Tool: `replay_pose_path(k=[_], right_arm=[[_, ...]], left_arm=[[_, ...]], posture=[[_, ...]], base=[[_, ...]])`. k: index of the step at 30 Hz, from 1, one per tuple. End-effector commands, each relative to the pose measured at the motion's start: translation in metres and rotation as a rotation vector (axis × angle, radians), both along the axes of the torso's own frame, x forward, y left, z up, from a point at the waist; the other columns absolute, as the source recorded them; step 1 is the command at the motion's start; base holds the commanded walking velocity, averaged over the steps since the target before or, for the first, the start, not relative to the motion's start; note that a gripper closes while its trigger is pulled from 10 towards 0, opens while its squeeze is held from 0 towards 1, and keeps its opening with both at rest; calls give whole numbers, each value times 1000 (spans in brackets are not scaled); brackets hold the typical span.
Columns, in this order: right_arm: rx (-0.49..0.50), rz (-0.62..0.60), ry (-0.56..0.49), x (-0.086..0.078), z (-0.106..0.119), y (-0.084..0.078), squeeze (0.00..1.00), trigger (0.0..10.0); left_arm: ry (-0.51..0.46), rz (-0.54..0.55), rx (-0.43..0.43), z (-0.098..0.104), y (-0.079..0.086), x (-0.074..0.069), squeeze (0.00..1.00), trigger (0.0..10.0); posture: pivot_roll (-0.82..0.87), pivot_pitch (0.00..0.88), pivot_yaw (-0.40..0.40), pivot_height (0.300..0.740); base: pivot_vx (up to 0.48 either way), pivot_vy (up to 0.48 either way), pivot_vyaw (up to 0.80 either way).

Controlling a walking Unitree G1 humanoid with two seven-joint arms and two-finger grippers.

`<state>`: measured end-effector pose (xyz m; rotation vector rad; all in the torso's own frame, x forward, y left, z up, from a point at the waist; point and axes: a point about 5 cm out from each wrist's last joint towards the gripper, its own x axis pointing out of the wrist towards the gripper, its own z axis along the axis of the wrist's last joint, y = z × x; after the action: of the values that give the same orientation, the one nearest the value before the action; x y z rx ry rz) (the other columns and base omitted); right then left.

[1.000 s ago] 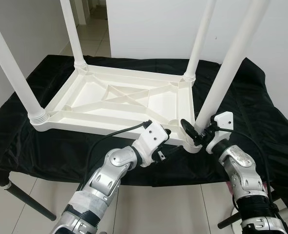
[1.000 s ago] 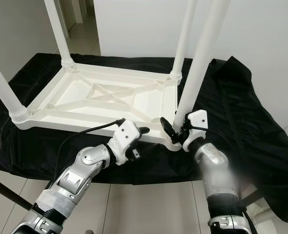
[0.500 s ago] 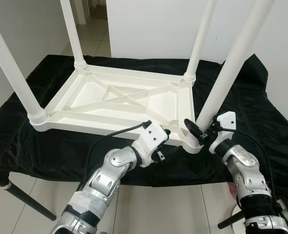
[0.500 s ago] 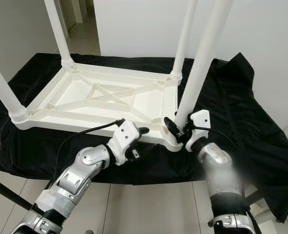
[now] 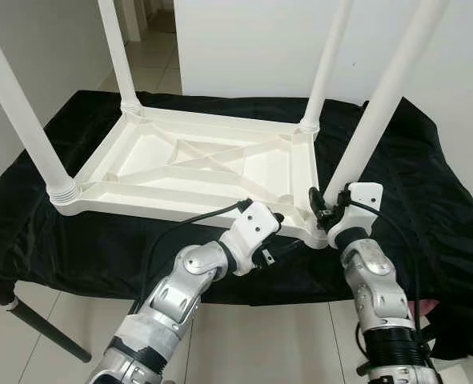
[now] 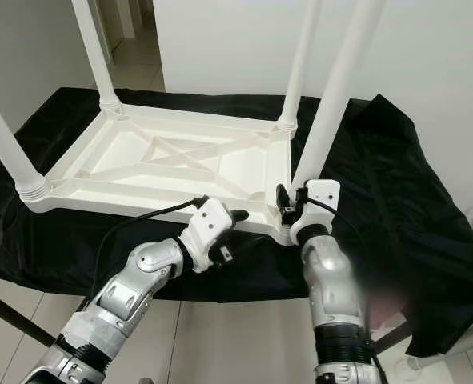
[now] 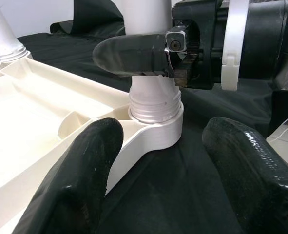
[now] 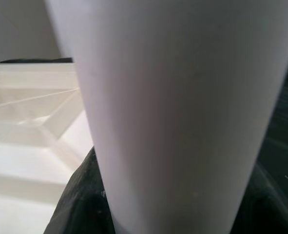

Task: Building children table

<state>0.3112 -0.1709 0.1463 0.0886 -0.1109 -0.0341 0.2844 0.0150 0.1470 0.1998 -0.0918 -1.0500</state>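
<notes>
A white plastic tabletop (image 5: 196,168) lies upside down on a table draped in black cloth (image 5: 428,192) that has a slight sheen and wrinkles. Its underside is a shallow rectangular tray, stiffened by crossing diagonal ribs. Four smooth, round, slightly tapered white legs stand up from ribbed collars at its corners: far left (image 5: 118,52), far right (image 5: 326,68), near left (image 5: 20,112) and near right (image 5: 376,104).

The right gripper (image 5: 326,210) is at the base of the near right leg, just above its collar. The silver forearm rises steeply from below, and the white wrist housing sits beside the leg. In the left wrist view one of its black fingers (image 7: 134,54) presses across the leg's front, and the fingers pinch the leg between them.

The left gripper (image 7: 158,165) reaches in low from the near edge, with the elbow bent and the forearm angled toward the same corner. Its two glossy, rounded black fingers are spread wide; one lies against the tabletop's rim, the other over the cloth, and nothing is held between them.
</notes>
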Motion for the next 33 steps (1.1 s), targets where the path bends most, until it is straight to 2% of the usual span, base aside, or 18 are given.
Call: replay_pose_path(k=[1, 4, 5, 13, 14, 18, 23, 24, 28, 30, 33], right_arm=[[116, -202, 39, -7, -8, -5, 0, 10000], [139, -232, 49, -8, -10, -1, 0, 10000], [167, -240, 40, -8, -8, 8, 0, 10000], [167, -240, 40, -8, -8, 8, 0, 10000], [185, -161, -23, -8, 0, 12, 1000, 10000], [184, -104, -74, -10, 6, 6, 1000, 10000], [156, -50, -87, -14, 6, 0, 1000, 10000], [142, -30, -87, -15, 5, -3, 0, 10000], [118, 23, -85, -17, 2, -6, 0, 10000], [113, 116, -74, -17, -3, -4, 0, 10000], [103, 172, -70, -18, -6, -2, 0, 10000]], left_arm=[[9, -18, -1, -3, -1, -2, 0, 10000], [9, -16, -2, -3, -1, -2, 0, 10000], [8, -12, -6, -3, -1, -2, 0, 10000], [8, -12, -6, -3, -1, -2, 0, 10000], [9, -10, -3, -3, 1, -3, 0, 10000], [10, -7, 3, -4, 3, -2, 0, 10000], [12, -7, 1, -4, 2, -3, 0, 10000], [12, -7, 1, -5, 3, -3, 0, 10000], [12, -8, 4, -5, 4, -3, 0, 10000], [10, -7, 7, -4, 4, -1, 0, 10000], [6, -3, 8, -3, 5, 0, 0, 10000]], posture=[[-44, 0, -32, 740], [-41, 0, -33, 740], [-36, 0, -33, 740], [-36, 0, -33, 740], [-36, 0, -32, 740], [-37, 0, -33, 740], [-39, 0, -31, 740], [-41, 0, -28, 740], [-42, 0, -24, 740], [-41, 0, -16, 740], [-43, 0, -13, 740]], base=[[0, 0, 0], [0, 0, 0], [0, 0, 0], [0, 0, 0], [0, 0, 0], [0, 0, 0], [0, 0, 0], [0, 0, 0], [0, 0, 0], [0, 0, 0], [0, 0, 0]])
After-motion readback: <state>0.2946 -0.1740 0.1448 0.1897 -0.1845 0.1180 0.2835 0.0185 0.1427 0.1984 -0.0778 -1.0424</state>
